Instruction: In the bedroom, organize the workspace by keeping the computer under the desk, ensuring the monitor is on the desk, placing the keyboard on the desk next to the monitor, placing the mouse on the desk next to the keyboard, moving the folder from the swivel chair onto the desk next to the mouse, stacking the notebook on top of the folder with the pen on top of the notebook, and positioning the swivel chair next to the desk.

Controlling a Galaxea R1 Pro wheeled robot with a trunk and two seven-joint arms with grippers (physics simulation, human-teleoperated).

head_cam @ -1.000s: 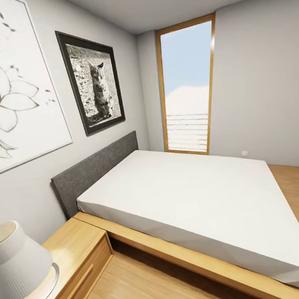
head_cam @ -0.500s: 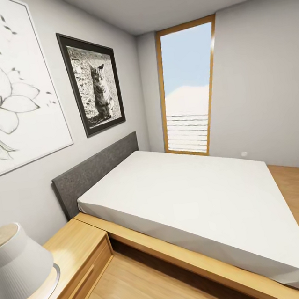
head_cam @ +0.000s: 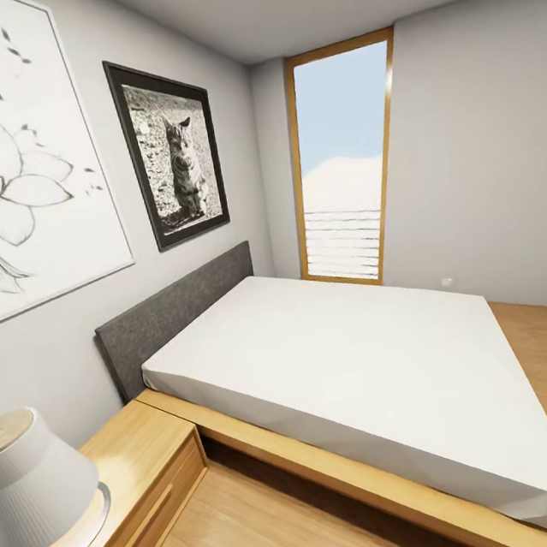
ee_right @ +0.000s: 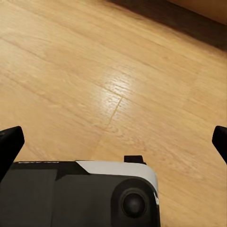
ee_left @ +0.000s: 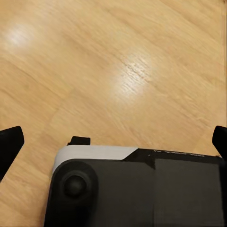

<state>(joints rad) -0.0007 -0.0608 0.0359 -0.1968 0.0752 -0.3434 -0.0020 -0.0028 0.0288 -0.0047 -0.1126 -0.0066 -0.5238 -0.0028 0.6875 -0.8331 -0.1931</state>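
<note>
A: Left to right, what does the robot face?

B: A lamp (head_cam: 34, 486) on a wooden nightstand (head_cam: 147, 463), two framed pictures, the bed (head_cam: 355, 366), a window (head_cam: 345, 160).

A: The grippers?

B: Left gripper (ee_left: 113, 142) and right gripper (ee_right: 113, 142) spread wide over bare floor, holding nothing.

A: Desk, folder, chair?

B: Out of sight; the tidying looks unstarted.

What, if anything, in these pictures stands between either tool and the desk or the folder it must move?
That cannot be judged: no desk or folder is in sight. The head view faces a bed, a bedside cabinet with a lamp, and a window. Both open tools, left tool and right tool, hang over bare wooden floor.
</note>
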